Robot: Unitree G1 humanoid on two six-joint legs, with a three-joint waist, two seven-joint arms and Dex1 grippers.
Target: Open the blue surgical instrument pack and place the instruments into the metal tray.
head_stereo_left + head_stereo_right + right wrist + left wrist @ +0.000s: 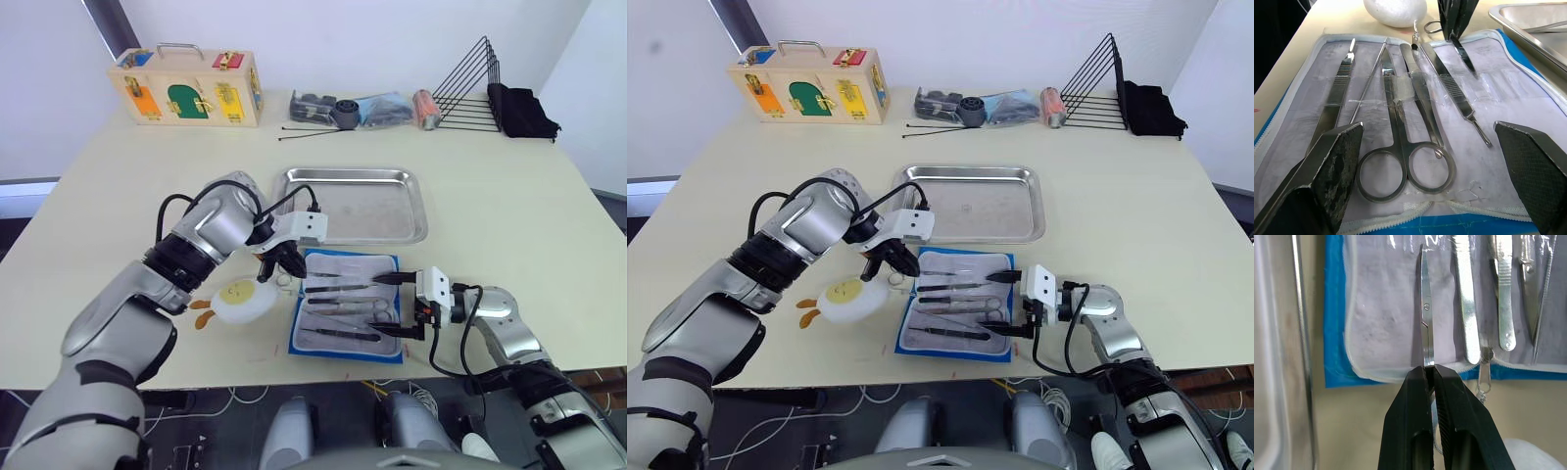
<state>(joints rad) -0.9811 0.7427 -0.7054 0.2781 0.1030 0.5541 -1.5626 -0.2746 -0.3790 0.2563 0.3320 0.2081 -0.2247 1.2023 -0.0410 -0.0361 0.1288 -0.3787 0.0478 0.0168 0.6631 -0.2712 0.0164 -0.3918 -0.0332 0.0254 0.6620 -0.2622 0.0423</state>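
Note:
The blue surgical instrument pack (345, 305) lies open on the table, grey-white lining up, just in front of the empty metal tray (372, 211). Several instruments sit in its clear pockets: ring-handled scissors (1396, 147), flat handles (1334, 98) and a thin probe (1369, 83). At the pack's left edge my left gripper (274, 264) is shut on a small pair of scissors (1425, 323), whose blade points over the lining. My right gripper (395, 305) stands open at the pack's right edge, one finger on each side of the instruments' near ends.
A white egg-shaped toy (240, 302) lies just left of the pack, under my left arm. Along the back edge are a wooden latch box (186, 88), long black sticks (313, 132), small items, a black wire rack (470, 88) and black cloth (524, 113).

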